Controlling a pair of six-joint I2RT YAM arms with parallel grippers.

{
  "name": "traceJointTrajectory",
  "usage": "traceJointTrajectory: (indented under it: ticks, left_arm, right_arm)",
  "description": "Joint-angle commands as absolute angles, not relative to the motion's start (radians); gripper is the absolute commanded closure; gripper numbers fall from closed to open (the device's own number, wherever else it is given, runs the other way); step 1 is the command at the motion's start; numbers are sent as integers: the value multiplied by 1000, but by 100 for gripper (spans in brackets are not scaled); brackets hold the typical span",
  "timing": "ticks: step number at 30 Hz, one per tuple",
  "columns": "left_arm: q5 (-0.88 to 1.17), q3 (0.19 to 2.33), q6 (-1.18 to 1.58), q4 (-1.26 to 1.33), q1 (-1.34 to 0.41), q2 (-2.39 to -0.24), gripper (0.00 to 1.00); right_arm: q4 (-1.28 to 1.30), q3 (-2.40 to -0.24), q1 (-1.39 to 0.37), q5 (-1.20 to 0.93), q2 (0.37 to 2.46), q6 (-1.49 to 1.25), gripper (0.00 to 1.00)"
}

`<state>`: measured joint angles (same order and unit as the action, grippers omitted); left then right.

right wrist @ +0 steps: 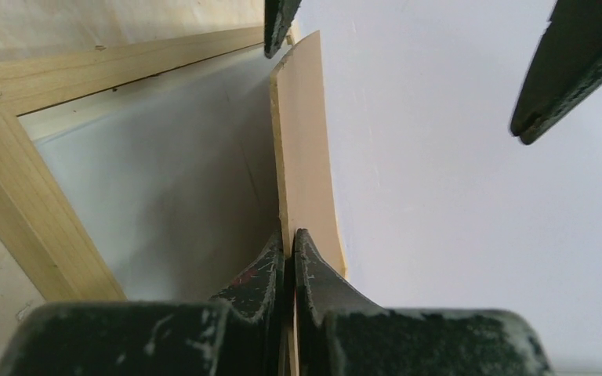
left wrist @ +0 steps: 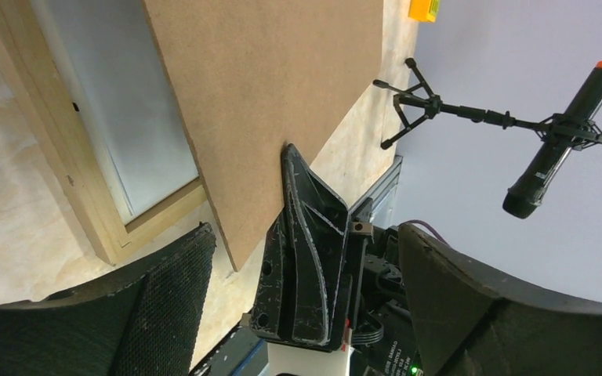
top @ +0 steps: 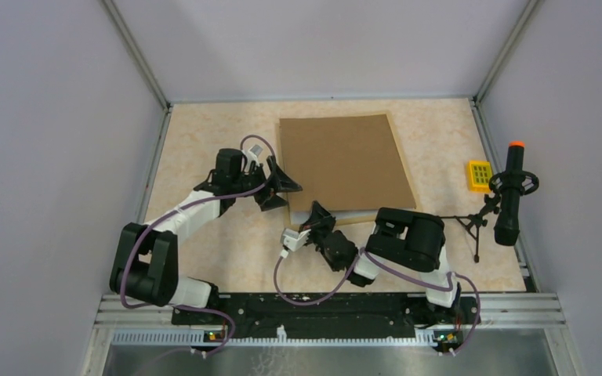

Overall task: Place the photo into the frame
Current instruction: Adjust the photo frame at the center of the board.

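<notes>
At the lower edge of the brown backing board (top: 345,160), the right gripper (right wrist: 291,235) is pinching the sheet and holding it raised off the frame (left wrist: 70,149).

Its jaws are pressing tight on the thin tan edge, seemingly to keep the frame's opening reachable. At the left of the right wrist view, pale moulding and a grey inner panel (right wrist: 165,180) are showing beneath the raised board. The left gripper (top: 286,193), at the board's lower-left corner in the top view, is standing wide open around nothing, probably placed to steady the board. The frame is lying flat on the table (top: 204,141), mostly hidden under the board. The photo is not showing anywhere, and I cannot tell whether it is lying underneath.
</notes>
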<state>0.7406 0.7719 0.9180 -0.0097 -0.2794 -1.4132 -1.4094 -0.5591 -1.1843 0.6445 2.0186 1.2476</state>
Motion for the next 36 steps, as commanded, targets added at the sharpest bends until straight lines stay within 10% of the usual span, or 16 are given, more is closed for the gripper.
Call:
traceJointTrajectory:
  ticks: [1,14,36]
  left_arm:
    - [696,848,815,-112,-262,-1336,7]
    - [484,889,624,-361,-91,-1359,17]
    - [301,1098,697,-453,-381,-1756,38]
  right_arm:
    - [-1460,-548,-1193,631,1961,1083,100]
    - [-1718,-417,-1154,604,1865,713,100]
    - [-1719,-365,-1104,524,1805,549,100]
